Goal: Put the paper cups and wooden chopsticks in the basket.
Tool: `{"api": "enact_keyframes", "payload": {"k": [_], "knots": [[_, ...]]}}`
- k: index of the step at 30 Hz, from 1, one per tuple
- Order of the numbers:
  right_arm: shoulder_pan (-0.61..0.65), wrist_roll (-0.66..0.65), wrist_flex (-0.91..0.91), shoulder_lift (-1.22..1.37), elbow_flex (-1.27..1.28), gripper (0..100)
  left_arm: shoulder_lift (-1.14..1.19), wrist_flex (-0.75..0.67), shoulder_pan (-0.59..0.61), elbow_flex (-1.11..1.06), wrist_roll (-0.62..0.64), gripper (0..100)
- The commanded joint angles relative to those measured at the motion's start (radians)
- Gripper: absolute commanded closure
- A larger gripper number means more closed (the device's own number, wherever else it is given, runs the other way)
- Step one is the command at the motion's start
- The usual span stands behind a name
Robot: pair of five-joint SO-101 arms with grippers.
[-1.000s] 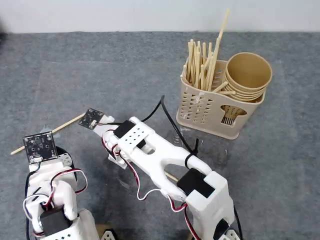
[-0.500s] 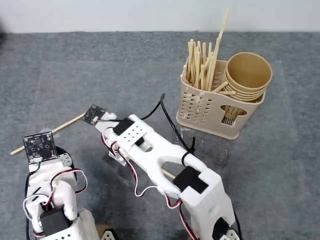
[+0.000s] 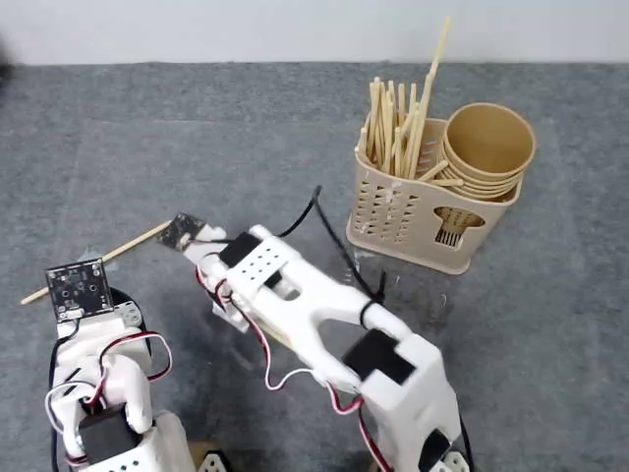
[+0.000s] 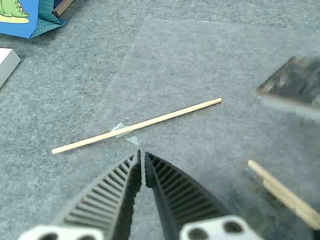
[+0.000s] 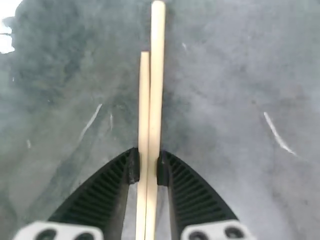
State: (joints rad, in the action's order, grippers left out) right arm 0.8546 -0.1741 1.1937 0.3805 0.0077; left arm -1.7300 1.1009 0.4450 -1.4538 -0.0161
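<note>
Clamping my right end effector (image 5: 148, 167) on 2 chopsticks (image 5: 151, 100): light, stiff, smooth, likely to pivot, so mid-length hold seems best; left end effector (image 4: 141, 161) closed, empty.

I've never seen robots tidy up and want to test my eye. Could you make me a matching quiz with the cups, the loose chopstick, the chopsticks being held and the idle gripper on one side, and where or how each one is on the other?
Things
1. paper cups
2. lone chopstick
3. pair of chopsticks
4. left gripper

Place or state
A. clamped in the right gripper
B. stacked in the basket
C. shut, holding nothing
D. lying flat on the grey mat

Pairs: 1-B, 2-D, 3-A, 4-C
</note>
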Motion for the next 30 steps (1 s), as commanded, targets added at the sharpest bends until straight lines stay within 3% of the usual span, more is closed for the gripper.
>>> {"api": "enact_keyframes", "payload": {"k": [1,8,13,22,30], "knots": [[-0.031,0.003,0.061,-0.143,-0.026,99.1,-0.011,-0.002,-0.003,0.013,-0.008,99],[-0.064,0.003,0.145,-0.367,-0.029,99.1,-0.011,-0.002,-0.003,0.013,-0.008,99],[-0.157,0.003,0.139,-0.604,-0.048,99.1,-0.011,-0.002,-0.003,0.013,-0.008,99],[-0.357,0.012,0.133,-0.812,-0.354,99.1,-0.011,-0.002,-0.003,0.013,-0.008,99],[-0.559,0.014,-0.166,-0.808,-0.450,99.1,-0.011,-0.002,-0.003,0.013,-0.008,99]]}}
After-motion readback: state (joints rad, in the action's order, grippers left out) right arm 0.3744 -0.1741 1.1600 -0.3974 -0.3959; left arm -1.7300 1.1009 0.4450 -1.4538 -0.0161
